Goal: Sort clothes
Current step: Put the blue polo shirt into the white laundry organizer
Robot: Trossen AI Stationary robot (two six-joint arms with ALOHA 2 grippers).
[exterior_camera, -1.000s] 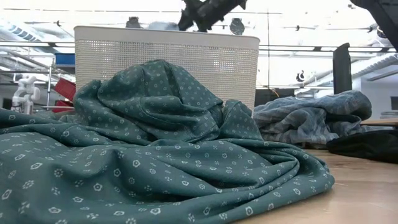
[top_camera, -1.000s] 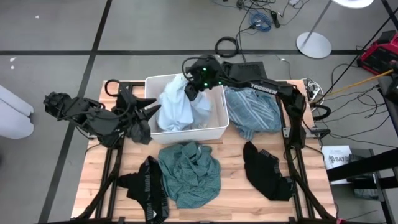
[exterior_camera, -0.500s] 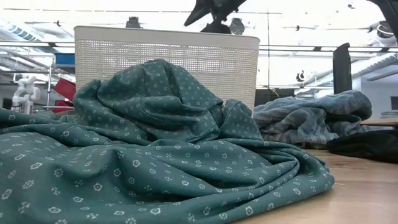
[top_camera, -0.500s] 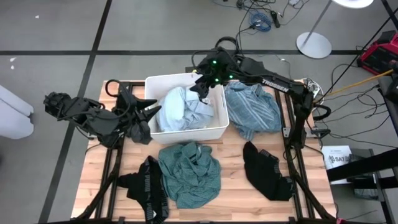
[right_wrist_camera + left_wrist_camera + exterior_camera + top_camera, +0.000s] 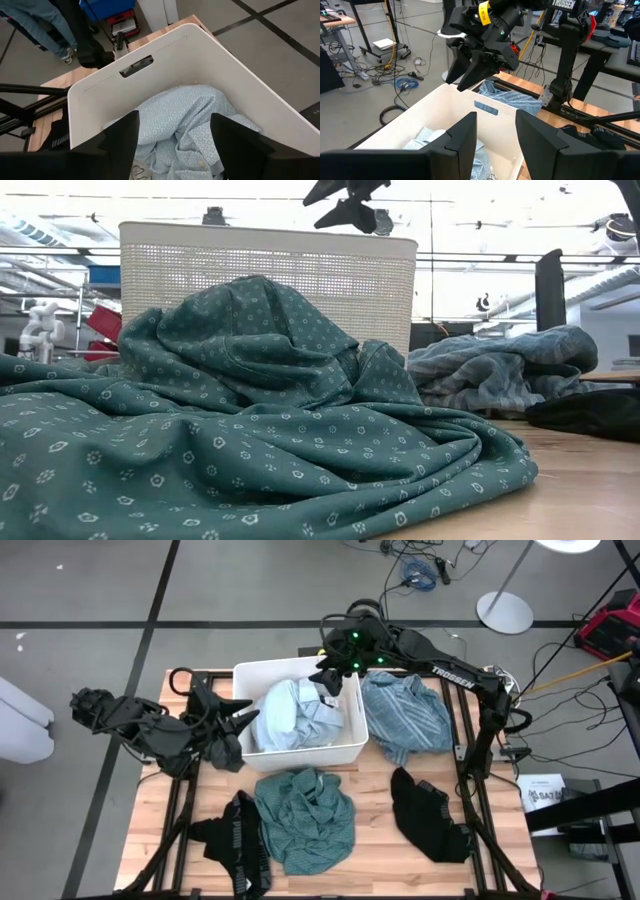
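While I watch from above, my left gripper [image 5: 240, 716] waits at the left side of the table, just beside the white bin's [image 5: 352, 730] left wall, its fingers [image 5: 461, 137] partly apart with nothing between them. At the near edge on that side lies a black garment with white lettering [image 5: 238, 850], touching the teal-green patterned garment [image 5: 305, 817] that spreads in front of the bin and fills most of the low view [image 5: 230, 430]. Inside the bin rests the light blue garment [image 5: 292, 715], crumpled against the floor and walls; my right wrist camera looks down on it [image 5: 185, 125] at a slant. My right gripper [image 5: 328, 677] hangs over the bin's far right corner, above the rim, with its fingers [image 5: 120, 135] spread wide and empty, clear of the cloth below. Right of the bin, just beside its wall, sits a blue-grey striped garment [image 5: 405, 718] in a loose heap. Nearer me on the right lies a plain black garment [image 5: 430, 815], apart from the teal one.
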